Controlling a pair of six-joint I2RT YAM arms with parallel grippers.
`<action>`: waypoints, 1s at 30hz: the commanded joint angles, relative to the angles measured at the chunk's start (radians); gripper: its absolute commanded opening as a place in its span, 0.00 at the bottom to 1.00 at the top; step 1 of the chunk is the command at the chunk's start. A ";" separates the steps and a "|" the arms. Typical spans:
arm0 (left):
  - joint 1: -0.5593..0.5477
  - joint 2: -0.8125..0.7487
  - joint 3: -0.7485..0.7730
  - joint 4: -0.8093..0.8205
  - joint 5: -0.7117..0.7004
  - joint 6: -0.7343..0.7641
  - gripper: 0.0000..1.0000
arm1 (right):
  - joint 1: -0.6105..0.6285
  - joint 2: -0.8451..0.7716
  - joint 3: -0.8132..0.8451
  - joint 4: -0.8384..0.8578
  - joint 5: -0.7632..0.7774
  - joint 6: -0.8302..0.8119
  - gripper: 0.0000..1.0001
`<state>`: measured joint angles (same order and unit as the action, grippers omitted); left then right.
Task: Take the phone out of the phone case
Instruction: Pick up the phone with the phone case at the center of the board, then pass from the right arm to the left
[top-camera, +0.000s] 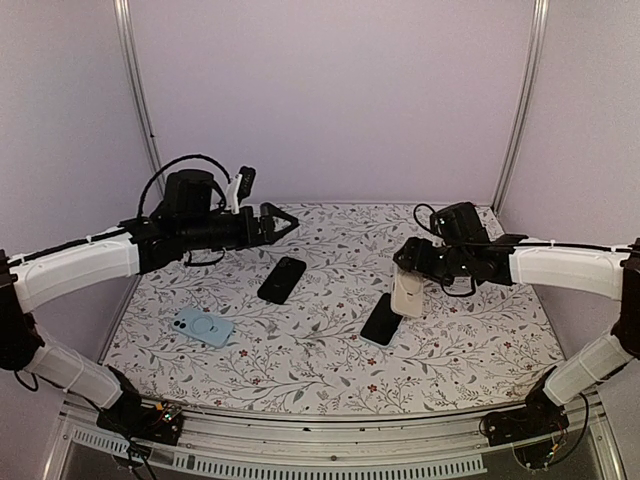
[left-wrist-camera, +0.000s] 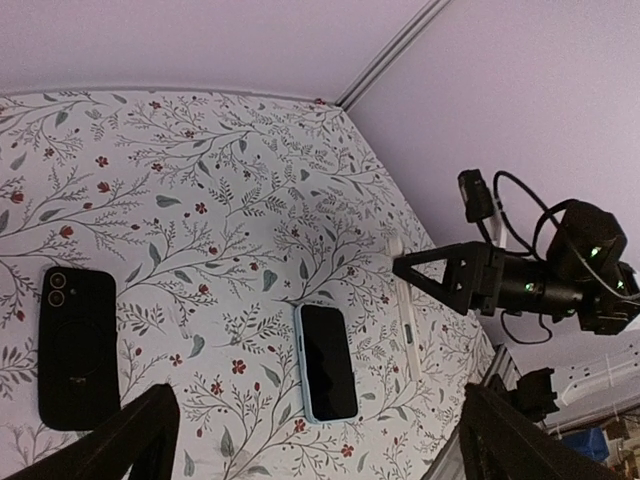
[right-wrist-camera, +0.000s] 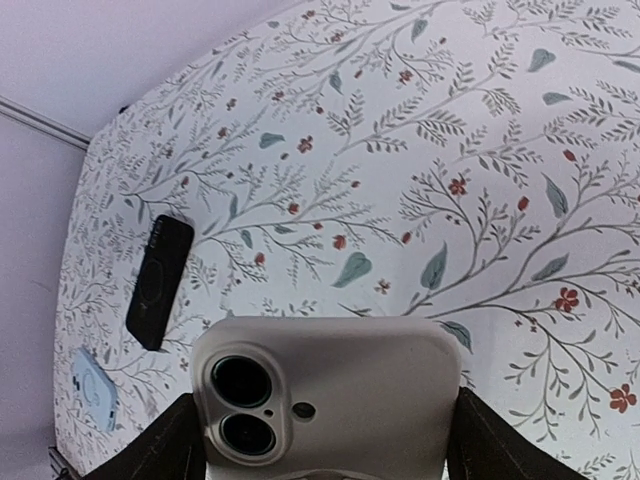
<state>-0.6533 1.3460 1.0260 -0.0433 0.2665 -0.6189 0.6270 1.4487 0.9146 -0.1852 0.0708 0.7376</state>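
While the right end effector (top-camera: 408, 265) is clamped on the cream phone case (top-camera: 406, 293), holding it upright right of centre with its lower edge at or just above the bench (top-camera: 330, 375), we cannot tell whether a phone sits inside it. The right wrist view shows two dark camera rings in its back, which could be lenses or bare cut-outs. Just beside it, on its near left, a phone (top-camera: 381, 320) with a pale blue rim lies flat, screen up and out of any case. We judge that the extraction may be done, with only setting the case down left; if the cream phone case is full, the pull-out itself is not yet done. The left end effector (top-camera: 283, 221) hovers over the far left with its fingers spread apart, holding nothing. A black case (top-camera: 282, 279) and a light blue case (top-camera: 203, 326) lie further left
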 joint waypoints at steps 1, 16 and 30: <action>-0.044 0.046 -0.006 0.081 0.002 -0.024 0.99 | 0.040 0.033 0.110 0.216 -0.024 0.073 0.44; -0.182 0.189 0.081 0.104 -0.044 0.009 0.90 | 0.189 0.188 0.358 0.296 0.011 0.076 0.44; -0.203 0.259 0.142 0.073 -0.062 0.033 0.41 | 0.211 0.197 0.399 0.294 0.027 0.050 0.45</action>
<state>-0.8433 1.5845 1.1374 0.0311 0.2138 -0.5983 0.8318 1.6588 1.2690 0.0391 0.0765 0.7959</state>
